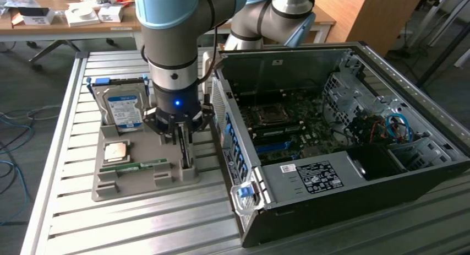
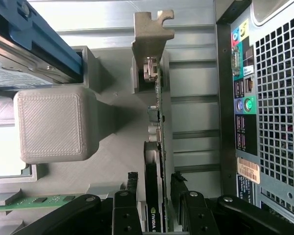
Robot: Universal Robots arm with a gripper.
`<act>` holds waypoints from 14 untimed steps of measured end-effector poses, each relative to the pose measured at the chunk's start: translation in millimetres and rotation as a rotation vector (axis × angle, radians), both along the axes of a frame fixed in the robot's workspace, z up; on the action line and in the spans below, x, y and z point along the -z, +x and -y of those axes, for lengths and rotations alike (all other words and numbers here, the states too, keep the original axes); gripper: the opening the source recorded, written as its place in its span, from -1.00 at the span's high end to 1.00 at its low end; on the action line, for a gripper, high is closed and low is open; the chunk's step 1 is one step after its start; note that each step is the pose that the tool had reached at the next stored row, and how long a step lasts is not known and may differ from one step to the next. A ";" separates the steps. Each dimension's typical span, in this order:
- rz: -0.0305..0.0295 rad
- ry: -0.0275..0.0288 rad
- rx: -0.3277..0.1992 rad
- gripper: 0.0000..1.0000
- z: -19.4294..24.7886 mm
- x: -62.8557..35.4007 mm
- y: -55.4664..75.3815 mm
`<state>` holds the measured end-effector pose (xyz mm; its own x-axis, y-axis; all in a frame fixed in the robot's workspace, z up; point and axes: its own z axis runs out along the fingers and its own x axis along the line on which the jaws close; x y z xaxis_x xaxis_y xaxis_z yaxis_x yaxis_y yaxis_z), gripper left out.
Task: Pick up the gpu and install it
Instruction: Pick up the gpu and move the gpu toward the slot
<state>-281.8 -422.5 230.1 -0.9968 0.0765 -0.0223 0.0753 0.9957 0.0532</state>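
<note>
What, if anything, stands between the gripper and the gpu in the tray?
Nothing visible does. The open gripper straddles the gpu, which stands on edge in its slot of the gray tray, a finger on either side.

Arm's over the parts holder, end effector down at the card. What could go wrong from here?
1. The end effector straddles the upright gpu, jaws open; a skewed close on its thin edge could tilt it.
2. The bracket is seated at a post of the holder and could snag on lifting.
3. The computer case stands close beside; a swing could clip it.
</note>
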 end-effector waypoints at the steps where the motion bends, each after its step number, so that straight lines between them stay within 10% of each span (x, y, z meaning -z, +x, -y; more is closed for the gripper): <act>1: 0.0000 0.0000 0.000 0.19 0.0 0.0 0.3; 14: -0.0001 -0.0001 0.000 0.22 0.0 0.0 0.4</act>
<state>-281.3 -422.5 230.2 -0.9968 0.0767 -0.0222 0.0754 0.9957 0.0531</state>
